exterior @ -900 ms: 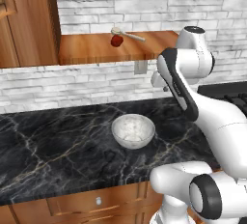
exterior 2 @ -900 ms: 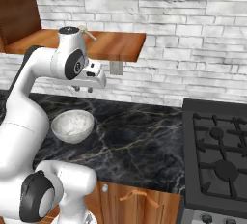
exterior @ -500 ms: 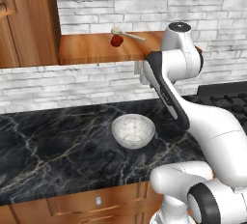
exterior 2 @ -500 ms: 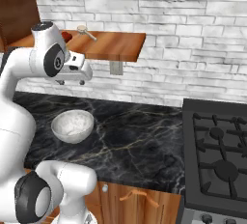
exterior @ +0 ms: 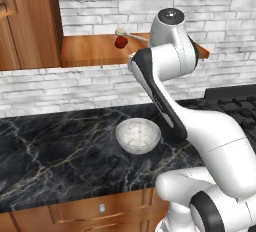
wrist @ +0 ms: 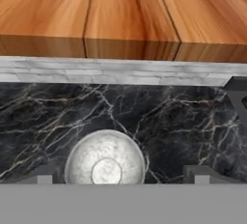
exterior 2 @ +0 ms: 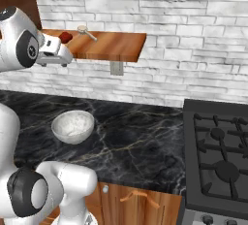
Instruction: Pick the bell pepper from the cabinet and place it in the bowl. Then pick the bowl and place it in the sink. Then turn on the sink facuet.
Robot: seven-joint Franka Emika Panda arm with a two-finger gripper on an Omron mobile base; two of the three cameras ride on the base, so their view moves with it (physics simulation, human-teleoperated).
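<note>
One pepper: the bell pepper (exterior: 120,42) sits on the cabinet (exterior: 95,51) shelf board beside a pale spoon (exterior 2: 87,33), untouched.
Bowl: the bowl (exterior: 138,136) waits empty on the black marble counter (exterior: 60,156), roughly below the shelf, so a carried pepper would need only a short drop.
Gripper: the gripper (wrist: 120,175) hangs above the bowl and looks down past the shelf edge; its jaws are spread wide and hold nothing, apparently readied for the pepper.
Hand view: pepper at 11 o'clock, bowl at 6 o'clock.
Stage: first pick not yet made; the hand likely must rise to shelf height.
Stove: burners (exterior 2: 218,151) lie at 3 o'clock of the bowl.
</note>
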